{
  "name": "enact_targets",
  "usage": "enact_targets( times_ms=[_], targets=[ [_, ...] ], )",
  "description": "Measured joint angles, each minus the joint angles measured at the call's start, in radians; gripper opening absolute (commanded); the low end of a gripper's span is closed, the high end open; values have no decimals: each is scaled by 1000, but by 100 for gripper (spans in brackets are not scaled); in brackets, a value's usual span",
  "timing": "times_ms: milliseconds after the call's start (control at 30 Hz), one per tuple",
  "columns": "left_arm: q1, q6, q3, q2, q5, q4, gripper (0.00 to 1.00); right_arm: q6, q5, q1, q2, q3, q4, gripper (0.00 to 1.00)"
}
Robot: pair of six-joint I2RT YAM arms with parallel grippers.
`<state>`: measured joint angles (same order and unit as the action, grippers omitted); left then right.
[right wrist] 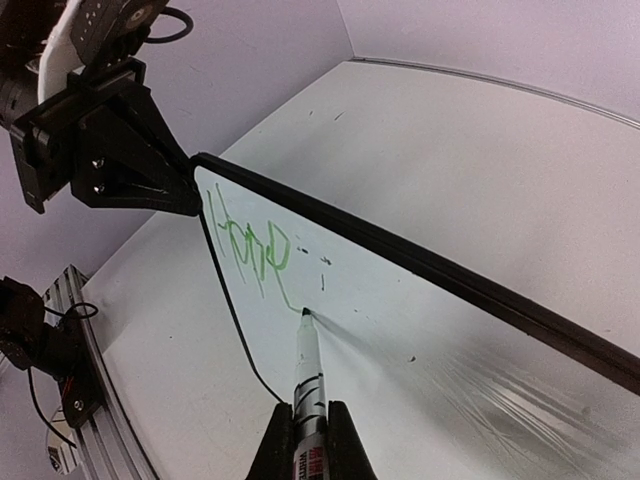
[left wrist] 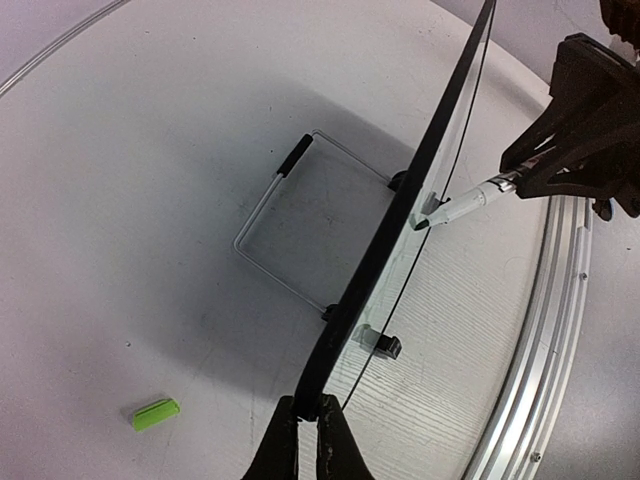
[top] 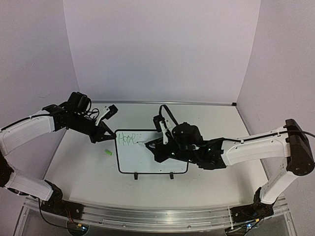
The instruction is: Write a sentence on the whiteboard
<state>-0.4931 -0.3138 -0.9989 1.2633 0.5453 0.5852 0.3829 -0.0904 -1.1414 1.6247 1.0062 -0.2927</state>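
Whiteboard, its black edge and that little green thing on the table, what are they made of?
The whiteboard face looks like a smooth, glossy coated panel: light glares off it in the right wrist view. Its black edge seems matte plastic, possibly painted metal. The little green thing is probably plastic, maybe a pen cap: bright even color, blocky moulded shape.

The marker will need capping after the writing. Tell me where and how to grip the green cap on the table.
Pinch the green cap across its narrow middle, coming straight down from above. It lies flat on its side on the table, left of the whiteboard and touching nothing, so jaws can likely close on both long sides. Which end is open cannot be told.
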Motion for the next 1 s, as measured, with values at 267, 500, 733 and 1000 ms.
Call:
enact_targets(
  times_ms=[267, 500, 733, 1000],
  targets=[
    [0, 0, 0, 0, 0, 1, 0, -63, 97, 9, -68, -51, -13, 0],
    [0, 0, 0, 0, 0, 1, 0, -91, 150, 10, -164, -83, -32, 0],
    [-2, 0, 0, 0, -1, 1, 0, -95, 156, 19, -199, -112, -36, 0],
    [-2, 0, 0, 0, -1, 1, 0, -94, 134, 48, -210, -157, -36, 0]
  ],
)
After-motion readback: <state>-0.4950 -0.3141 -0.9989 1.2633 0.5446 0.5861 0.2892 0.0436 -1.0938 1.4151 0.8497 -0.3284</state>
